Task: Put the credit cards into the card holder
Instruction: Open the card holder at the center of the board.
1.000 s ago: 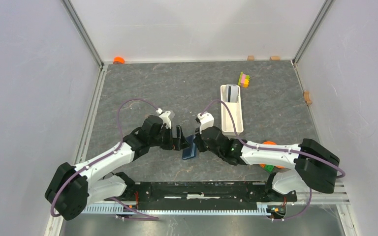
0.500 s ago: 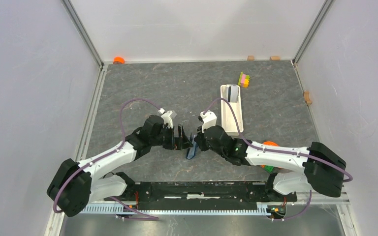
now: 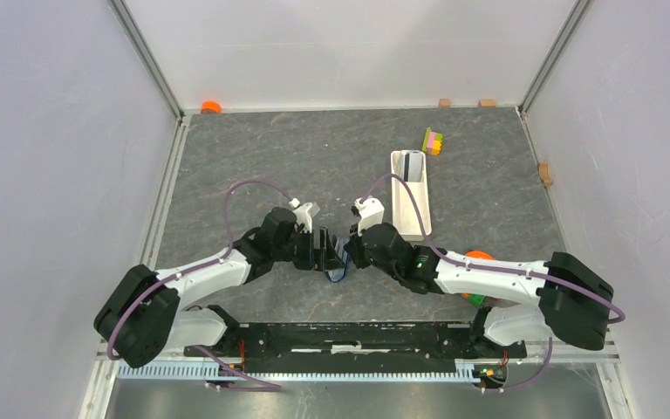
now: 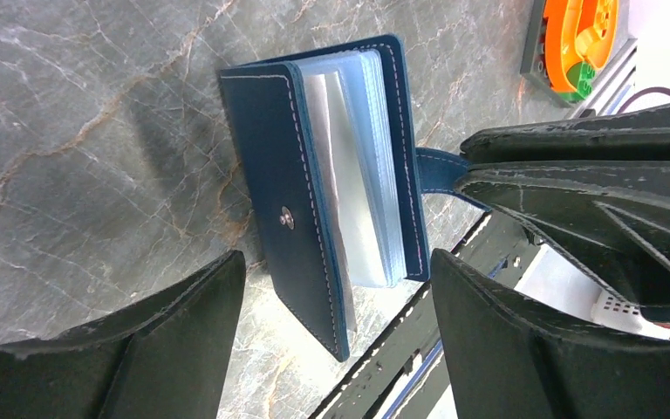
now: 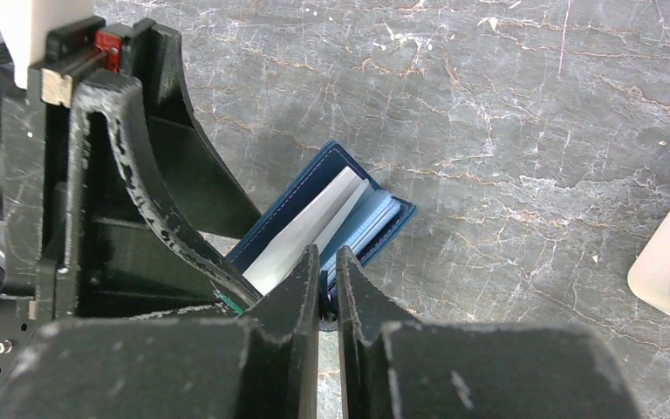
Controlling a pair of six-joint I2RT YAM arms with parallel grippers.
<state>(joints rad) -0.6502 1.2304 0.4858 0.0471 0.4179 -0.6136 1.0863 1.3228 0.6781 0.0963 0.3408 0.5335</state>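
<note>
The card holder (image 4: 314, 175), a dark navy wallet, stands half open on its edge between the two arms and also shows in the top view (image 3: 338, 267). Pale blue sleeves and a silvery sheet (image 4: 342, 188) show between its covers; whether that sheet is a card I cannot tell. My right gripper (image 5: 327, 288) is shut on the wallet's strap (image 4: 440, 170). The fingers of my open left gripper (image 4: 340, 336) stand either side of the wallet's near end, touching nothing. One grey credit card (image 3: 413, 166) lies in the white tray's far end.
The long white tray (image 3: 412, 218) lies just right of the grippers. A yellow-pink-green block stack (image 3: 434, 141) sits beyond it. An orange and green part (image 4: 580, 39) rests by the right arm. The black base rail (image 3: 349, 336) runs along the near edge.
The left arm has moved right until its fingers straddle the wallet, and its jaws have narrowed a little. The right gripper has tipped the wallet from lying flatter up onto its edge.
</note>
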